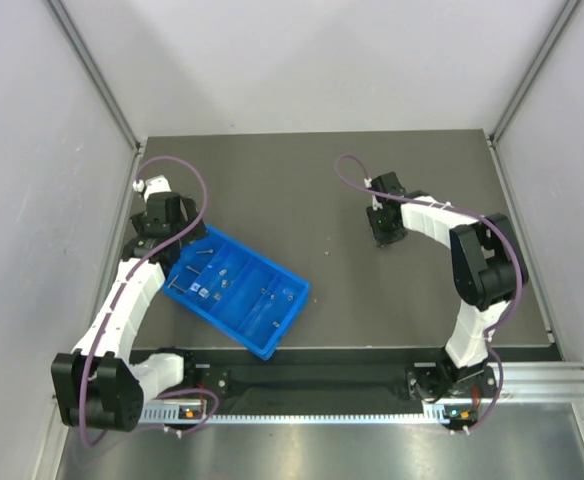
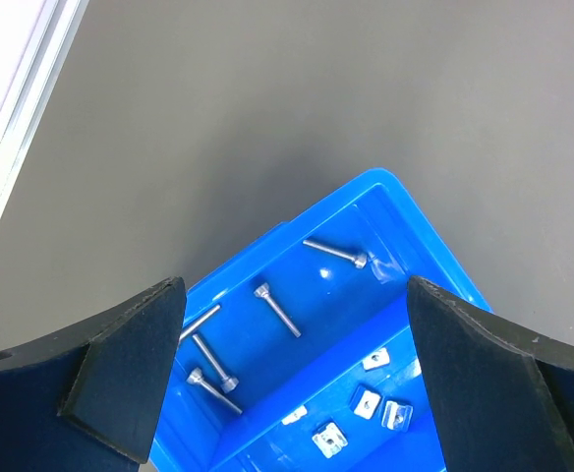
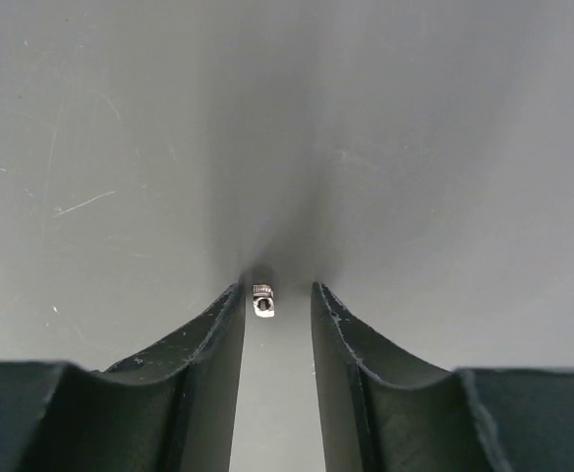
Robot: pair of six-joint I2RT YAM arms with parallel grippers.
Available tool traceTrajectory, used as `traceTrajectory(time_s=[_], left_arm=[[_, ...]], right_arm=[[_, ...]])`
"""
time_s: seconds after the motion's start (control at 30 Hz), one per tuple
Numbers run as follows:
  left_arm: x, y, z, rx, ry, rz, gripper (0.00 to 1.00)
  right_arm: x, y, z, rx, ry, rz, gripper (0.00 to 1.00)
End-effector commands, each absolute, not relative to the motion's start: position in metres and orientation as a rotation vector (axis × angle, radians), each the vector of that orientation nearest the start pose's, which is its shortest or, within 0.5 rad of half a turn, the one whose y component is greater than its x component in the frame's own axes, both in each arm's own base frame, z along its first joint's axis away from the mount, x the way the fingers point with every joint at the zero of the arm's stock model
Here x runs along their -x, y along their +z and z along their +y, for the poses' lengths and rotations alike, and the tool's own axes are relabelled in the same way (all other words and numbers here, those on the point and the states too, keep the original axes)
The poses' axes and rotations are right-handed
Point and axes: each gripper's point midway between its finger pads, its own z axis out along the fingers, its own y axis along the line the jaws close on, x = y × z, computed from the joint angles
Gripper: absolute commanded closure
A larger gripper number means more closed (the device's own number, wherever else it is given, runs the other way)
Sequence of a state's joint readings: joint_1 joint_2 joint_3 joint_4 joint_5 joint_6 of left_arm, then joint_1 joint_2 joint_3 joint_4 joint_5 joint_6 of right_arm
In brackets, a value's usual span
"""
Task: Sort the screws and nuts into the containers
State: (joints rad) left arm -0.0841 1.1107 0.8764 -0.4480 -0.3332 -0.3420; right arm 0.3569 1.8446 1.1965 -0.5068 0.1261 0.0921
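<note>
right gripper [image 3: 278,292] narrowed around a lone nut [image 3: 263,301], left gripper [image 2: 295,287] wide open over the blue tray [image 1: 290,318].
the lone nut lies on the grey table [image 3: 415,147] well to the right of the tray, between the right fingers, close against the left-hand one with a gap to the other, so it is not clamped. the left gripper hangs above the tray's far left corner, holding nothing. in the tray's end compartment lie several screws [image 2: 277,309]; the next compartment holds a few nuts [image 2: 367,403].
</note>
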Motion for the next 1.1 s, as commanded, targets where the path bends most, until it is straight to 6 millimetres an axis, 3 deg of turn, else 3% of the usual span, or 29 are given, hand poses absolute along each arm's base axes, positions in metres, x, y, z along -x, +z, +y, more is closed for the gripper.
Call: traceTrajectory(time_s=[0.0,0.13,0.23,0.27,0.33,0.4,0.5,0.53,0.63,0.67,0.7,0.73,0.77,0.8,0.83,0.93,1.0,1.07], left_arm=[[-0.327,0.185,0.02,0.478,0.144,2.113,0.02],[-0.324,0.183,0.02,0.48,0.147,2.11,0.02],[-0.323,0.183,0.021,0.481,0.149,2.111,0.02],[-0.323,0.184,0.021,0.481,0.151,2.112,0.02],[-0.322,0.184,0.021,0.485,0.152,2.108,0.02],[-0.321,0.186,0.022,0.487,0.155,2.101,0.02],[-0.321,0.186,0.024,0.503,0.165,2.095,0.02],[-0.321,0.188,0.025,0.511,0.166,2.095,0.02],[-0.322,0.185,0.024,0.547,0.162,2.113,0.02],[-0.321,0.184,0.023,0.556,0.157,2.116,0.02],[-0.321,0.181,0.023,0.566,0.149,2.118,0.02],[-0.321,0.181,0.021,0.568,0.142,2.118,0.02],[-0.321,0.181,0.02,0.567,0.134,2.118,0.02],[-0.321,0.181,0.02,0.568,0.128,2.118,0.02],[-0.321,0.182,0.02,0.569,0.128,2.113,0.02],[-0.32,0.185,0.021,0.574,0.123,2.096,0.02],[-0.318,0.187,0.02,0.568,0.113,2.081,0.02],[-0.32,0.194,0.019,0.547,0.094,2.052,0.01]], right_arm=[[-0.371,0.02,0.119,0.343,-0.03,2.674,0.67],[-0.366,0.015,0.119,0.354,-0.025,2.681,0.72],[-0.363,0.01,0.119,0.358,-0.015,2.695,0.88],[-0.362,0.011,0.121,0.358,-0.003,2.695,0.98],[-0.359,0.013,0.122,0.355,0.013,2.706,1.0],[-0.358,0.023,0.128,0.372,0.036,2.699,1.0],[-0.367,0.066,0.145,0.384,0.095,2.616,1.0],[-0.371,0.088,0.155,0.393,0.135,2.57,1.0],[-0.382,0.167,0.213,0.507,0.253,2.386,1.0],[-0.366,0.18,0.245,0.602,0.298,2.351,1.0],[-0.36,0.188,0.263,0.65,0.323,2.326,1.0],[-0.355,0.215,0.289,0.701,0.393,2.257,1.0],[-0.334,0.223,0.32,0.791,0.443,2.22,1.0],[-0.326,0.225,0.336,0.844,0.46,2.201,1.0],[-0.307,0.244,0.362,0.916,0.509,2.135,1.0],[-0.271,0.243,0.393,1.045,0.561,2.108,1.0],[-0.254,0.232,0.398,1.105,0.561,2.108,1.0],[-0.235,0.204,0.396,1.176,0.519,2.141,1.0]])
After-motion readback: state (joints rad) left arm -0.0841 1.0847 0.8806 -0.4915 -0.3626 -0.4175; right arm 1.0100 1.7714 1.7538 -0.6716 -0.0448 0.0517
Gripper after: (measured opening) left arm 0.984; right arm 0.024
